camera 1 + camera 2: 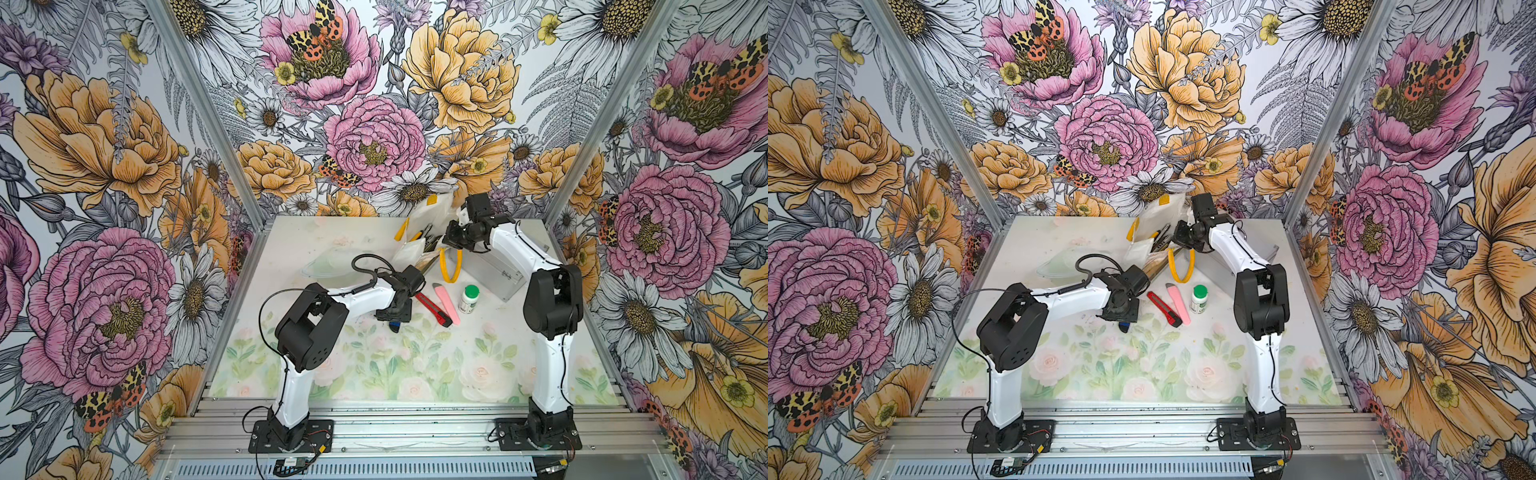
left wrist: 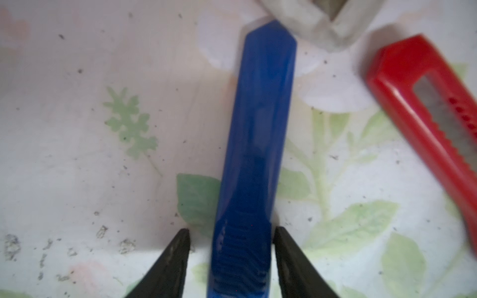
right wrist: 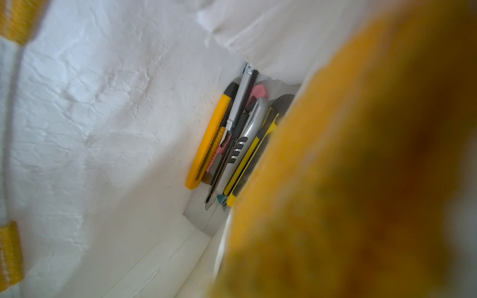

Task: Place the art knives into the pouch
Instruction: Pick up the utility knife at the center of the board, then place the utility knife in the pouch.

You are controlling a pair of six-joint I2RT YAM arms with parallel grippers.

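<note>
- The blue flat plastic art knife (image 2: pixel 255 144) is found lying on the floral-printed table (image 1: pixel 374 365). It is just beside a red snap-off cutter (image 2: pixel 418 103) and outside the upright crinkled white pouch with yellow loop handles (image 1: pixel 422 214).
- The left gripper (image 2: pixel 231 232) is set astride the knife's ribbed end. Its black fingertips (image 2: pixel 178 247) are seen apart, with a thin gap on at least one side, so no clamp is confirmed.
- The right gripper (image 1: pixel 449 239) is closed on the pouch's rim and the mouth is held open. Several cutters (image 3: pixel 232 144) are seen against the white inner wall.
- The step in hand is judged to be the grasp. The jaws should be centred across the narrow width and pressed evenly, so that the knife is not skewed. With a hold so near one end the far tip may droop, so a level lift is advised.
- No brand or writing is legible on the knife or cutters. The label on the white green-capped bottle (image 1: pixel 469 299) is too small to be read.
</note>
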